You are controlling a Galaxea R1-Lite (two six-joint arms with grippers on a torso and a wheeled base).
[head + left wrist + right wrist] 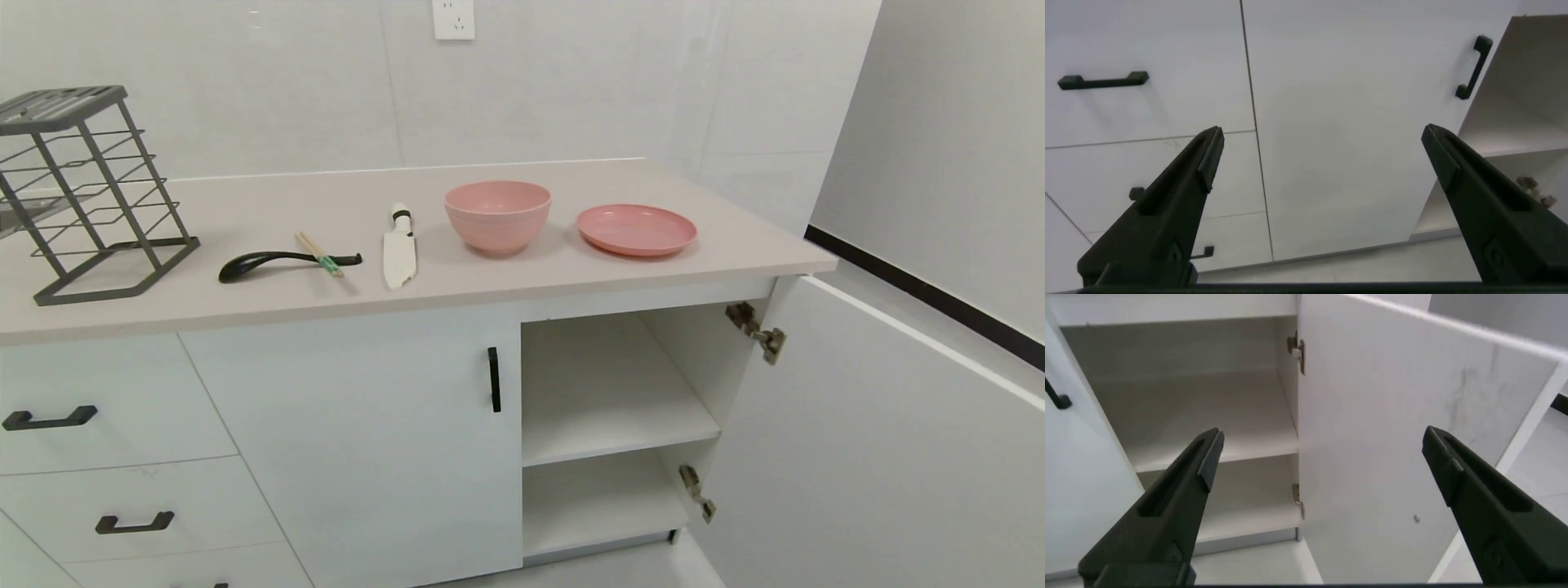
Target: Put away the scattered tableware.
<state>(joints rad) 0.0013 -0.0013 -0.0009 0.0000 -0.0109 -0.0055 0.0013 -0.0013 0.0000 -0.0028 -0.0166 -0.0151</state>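
A: Where's the tableware?
B: All on the counter (245, 208). Left to right: black spoon (269, 263), chopsticks (320, 255) crossing its handle, white knife (399, 249) with the blade pointing to the near edge, pink bowl (497, 214) upright, pink plate (636, 229) just right of the bowl, not touching it
A: Anything else up there?
B: Dark wire rack (82, 188) at the left end, apart from the spoon
A: Grippers?
B: The left gripper (1321, 139) is spread wide and holds nothing, facing the closed door (1339, 122) and the drawers (1143, 106). The right gripper (1322, 439) is spread wide too, holding nothing, facing into the cupboard (1192, 367)
A: Cupboard?
B: Its open door (857, 441) is swung out to the right, below the plate end of the counter, with two white shelves (608, 408) inside. Wall socket (453, 18) on the tiles behind the counter
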